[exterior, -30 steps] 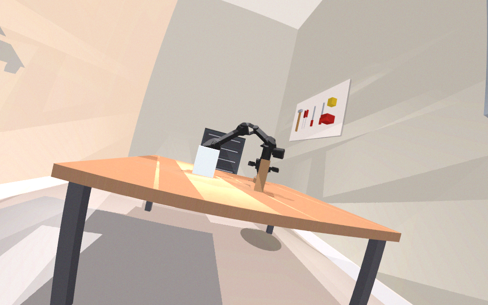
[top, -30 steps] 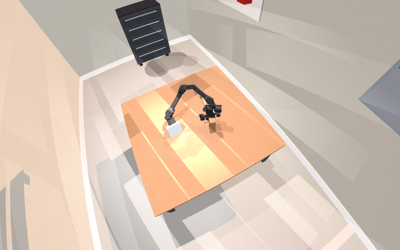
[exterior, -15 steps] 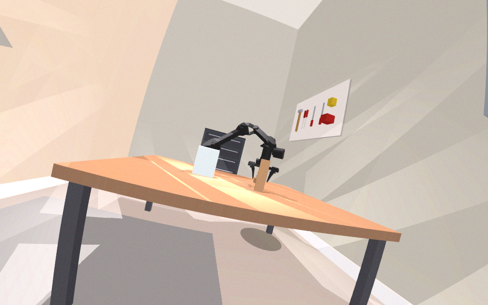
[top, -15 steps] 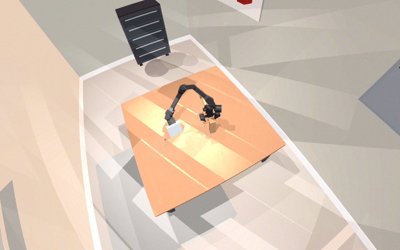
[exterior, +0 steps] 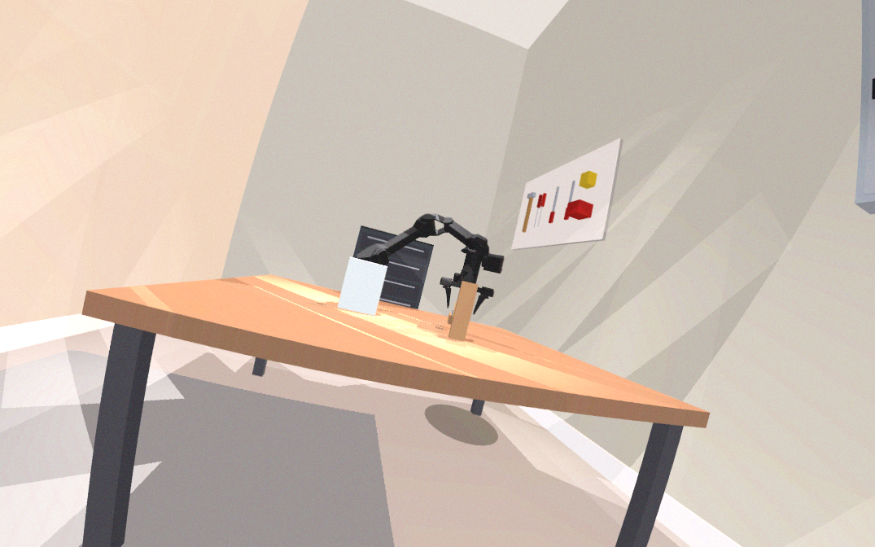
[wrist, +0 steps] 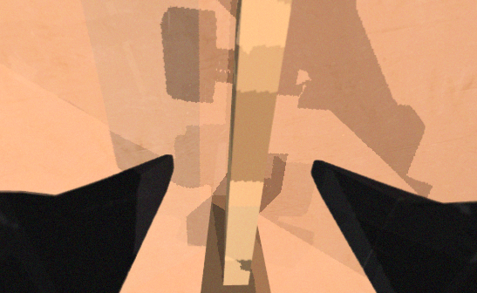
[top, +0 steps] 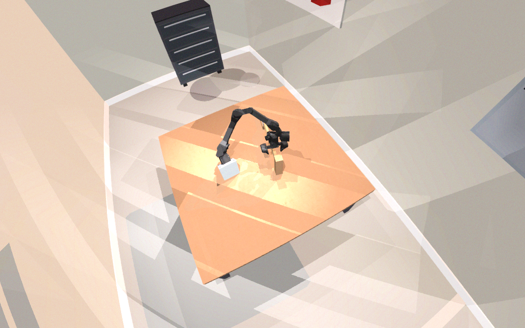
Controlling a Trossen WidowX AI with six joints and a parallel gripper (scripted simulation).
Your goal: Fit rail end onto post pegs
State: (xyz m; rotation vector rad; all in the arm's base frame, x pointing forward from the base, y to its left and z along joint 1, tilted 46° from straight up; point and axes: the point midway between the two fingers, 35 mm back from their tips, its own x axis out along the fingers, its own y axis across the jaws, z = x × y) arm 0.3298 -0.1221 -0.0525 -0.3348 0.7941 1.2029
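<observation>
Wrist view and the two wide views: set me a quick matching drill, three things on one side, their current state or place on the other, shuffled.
Things:
1. hand
2. rail
3. white base block

States or places:
A. at the foot of the arm, on the table
B. open, fingers spread, gripping nothing
C. long pale wood, running between the fingers without touching them

Pairs: 1-B, 2-C, 3-A
</observation>
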